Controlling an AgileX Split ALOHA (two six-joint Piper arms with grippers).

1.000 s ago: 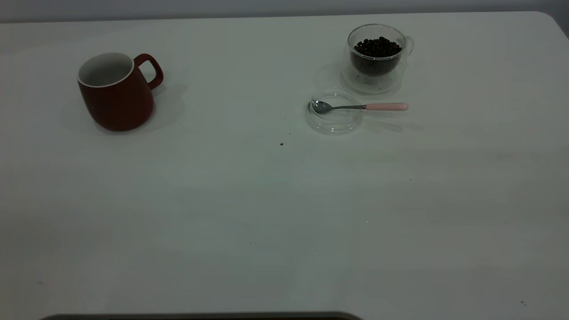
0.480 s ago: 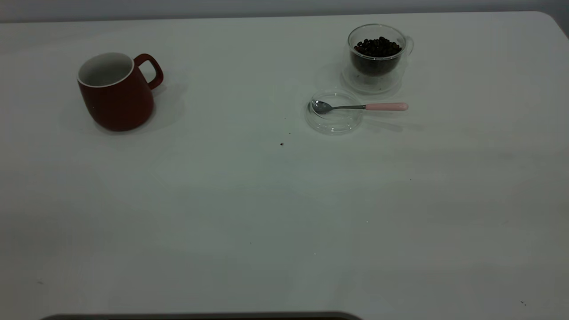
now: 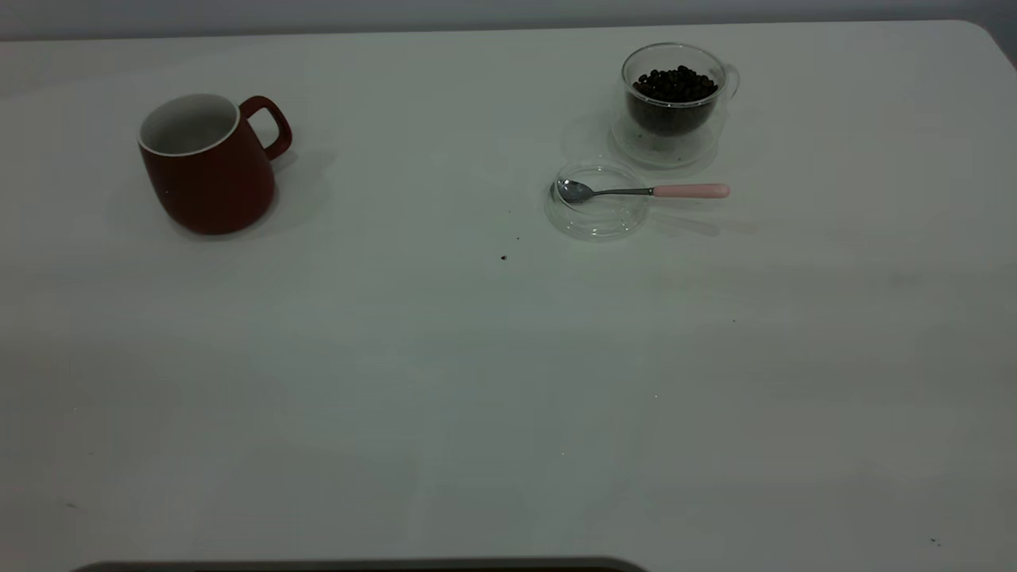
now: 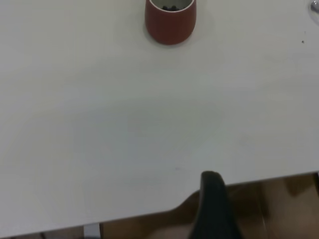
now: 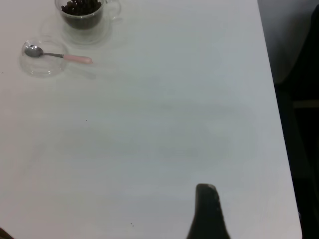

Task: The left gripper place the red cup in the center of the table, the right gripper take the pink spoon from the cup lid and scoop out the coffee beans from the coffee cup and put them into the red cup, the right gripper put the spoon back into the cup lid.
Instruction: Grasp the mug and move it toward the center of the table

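The red cup stands upright at the table's far left, handle to the right. It also shows in the left wrist view, with a few dark spots inside its rim. The coffee cup holds coffee beans at the far right. Just in front of it lies the cup lid. The pink spoon rests with its bowl in the lid and its handle sticking out to the right. My left gripper hangs over the near table edge, far from the red cup. My right gripper is over bare table, far from the spoon.
A few tiny dark specks lie on the table left of the lid. The table's right edge runs close to the right gripper. A dark strip lines the near edge.
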